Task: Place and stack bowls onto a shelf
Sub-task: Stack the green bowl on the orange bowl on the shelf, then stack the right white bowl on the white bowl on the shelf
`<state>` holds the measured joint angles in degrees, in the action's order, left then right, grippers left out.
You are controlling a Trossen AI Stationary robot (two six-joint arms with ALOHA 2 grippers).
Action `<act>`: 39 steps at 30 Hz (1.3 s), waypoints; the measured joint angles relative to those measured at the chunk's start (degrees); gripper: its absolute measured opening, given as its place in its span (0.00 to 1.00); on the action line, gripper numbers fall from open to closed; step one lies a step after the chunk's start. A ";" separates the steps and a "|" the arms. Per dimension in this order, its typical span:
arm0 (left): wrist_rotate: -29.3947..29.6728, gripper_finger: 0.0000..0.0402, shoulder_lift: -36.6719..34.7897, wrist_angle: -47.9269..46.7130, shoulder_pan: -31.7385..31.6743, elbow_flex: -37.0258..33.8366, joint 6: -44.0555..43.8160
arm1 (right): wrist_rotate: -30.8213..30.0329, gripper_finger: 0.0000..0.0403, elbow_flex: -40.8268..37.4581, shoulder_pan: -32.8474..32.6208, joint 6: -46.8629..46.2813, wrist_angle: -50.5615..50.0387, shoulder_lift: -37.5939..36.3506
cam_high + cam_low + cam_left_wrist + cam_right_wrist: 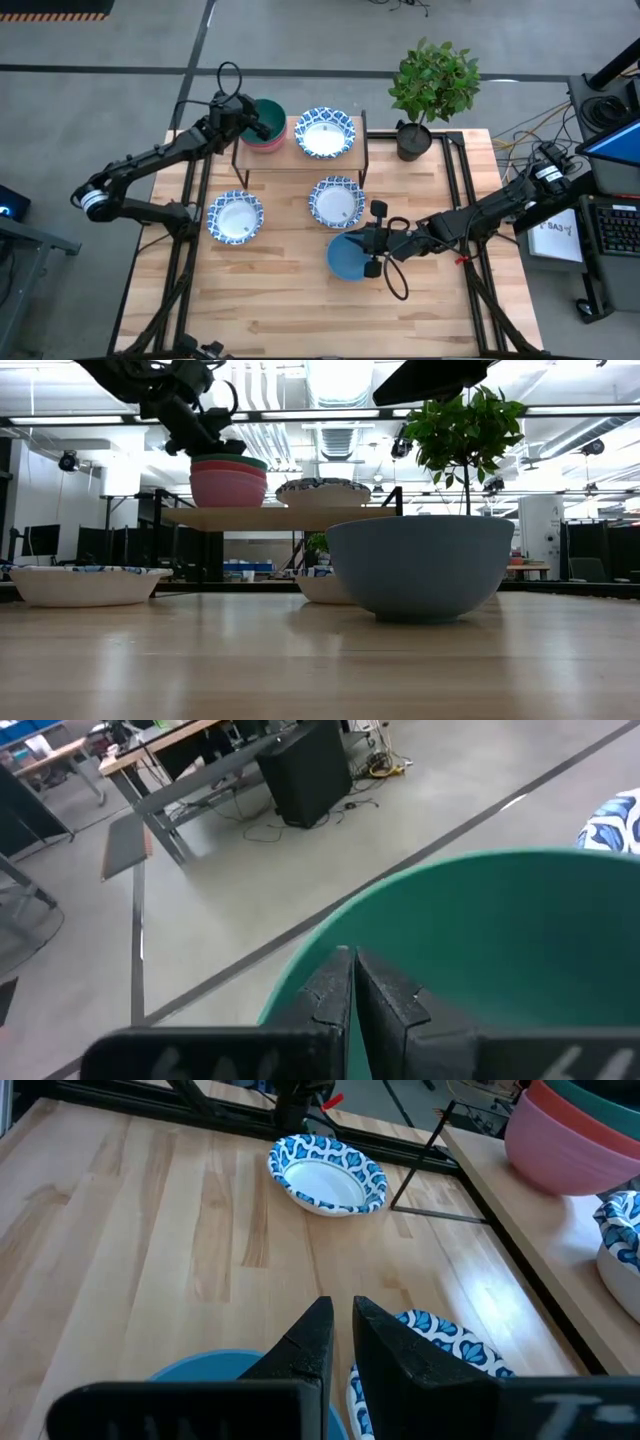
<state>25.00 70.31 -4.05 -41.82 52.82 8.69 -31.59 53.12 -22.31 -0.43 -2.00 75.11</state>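
Left end effector [262,128]: fingers pinched together, empty, just above the green bowl [268,117], which sits on top of the pink and red bowls on the shelf [300,157].
Right end effector [368,245]: nearly closed, fingers above the blue bowl [346,258], well over the bench [280,290].
Blue bowl: judged stiff, light, smooth-walled; a thin rim pinch could let it tilt or slip, so grip deep on the wall.
Patterned bowls: one just beyond the right end effector [336,201], one well to its far side [235,217], one on the shelf [324,131]; likely paper, light and bendable.
Hold point: the rim, one finger inside and one outside.
Shelf space: about full side by side, so the rest must nest.
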 joint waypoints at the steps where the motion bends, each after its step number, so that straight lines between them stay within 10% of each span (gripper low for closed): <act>1: -0.01 0.00 -0.39 0.06 0.00 0.00 -0.01 | 0.00 0.08 0.00 0.00 0.00 0.00 0.00; 6: -2.17 0.00 -4.81 -5.35 0.77 3.44 -0.25 | 0.00 0.08 0.00 0.00 -2.97 0.52 0.00; 17: -35.37 0.00 -21.83 -12.58 9.55 0.88 -8.84 | 0.09 0.08 1.81 0.02 -13.76 0.18 0.00; 29: -36.01 0.00 -33.19 -4.00 23.56 -15.93 -17.43 | 1.76 0.08 17.04 6.72 -28.96 -24.06 2.39; 39: -31.70 0.00 -41.31 -1.50 23.91 -21.66 -17.44 | 20.71 0.08 30.79 15.00 -36.31 -39.72 15.53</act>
<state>-6.70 29.00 -5.55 -17.91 31.16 -8.74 -10.88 83.92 -7.31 -36.73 -41.72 90.64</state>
